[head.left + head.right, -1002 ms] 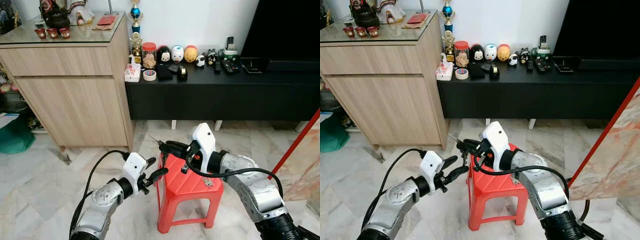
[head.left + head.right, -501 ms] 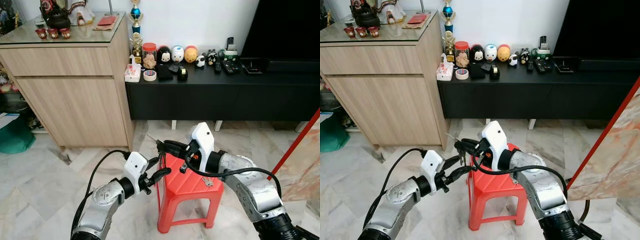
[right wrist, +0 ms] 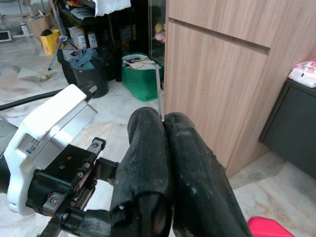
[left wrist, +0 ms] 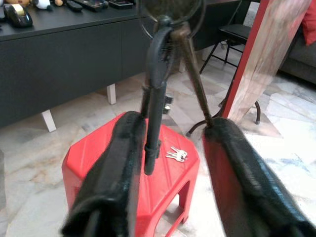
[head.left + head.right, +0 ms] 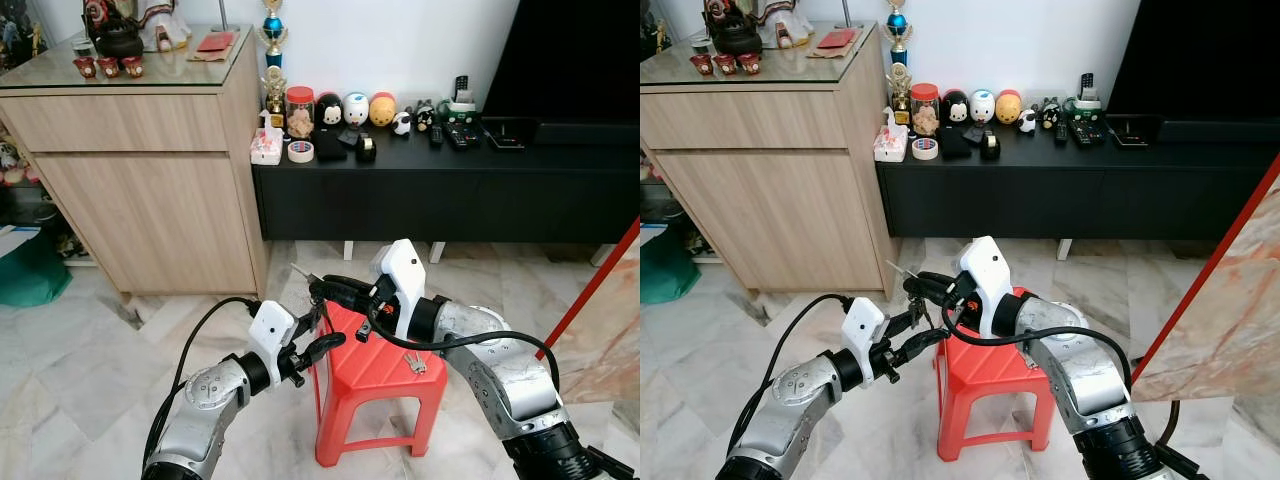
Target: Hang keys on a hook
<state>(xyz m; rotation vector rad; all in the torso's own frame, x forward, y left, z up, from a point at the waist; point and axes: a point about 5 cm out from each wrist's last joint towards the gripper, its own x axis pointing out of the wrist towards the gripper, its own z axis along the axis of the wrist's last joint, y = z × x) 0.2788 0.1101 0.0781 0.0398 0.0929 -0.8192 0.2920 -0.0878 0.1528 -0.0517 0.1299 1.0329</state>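
Keys: small metal bunch on glossy red plastic stool | right end effector: pressed together | left end effector: spread

Right gripper fingers pressed together, perhaps pinching a thin key, wooden cabinet behind, green bag beside cabinet

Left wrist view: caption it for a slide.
Open left gripper reaches toward a hanging key ring, above the red stool bearing a small bunch of keys.
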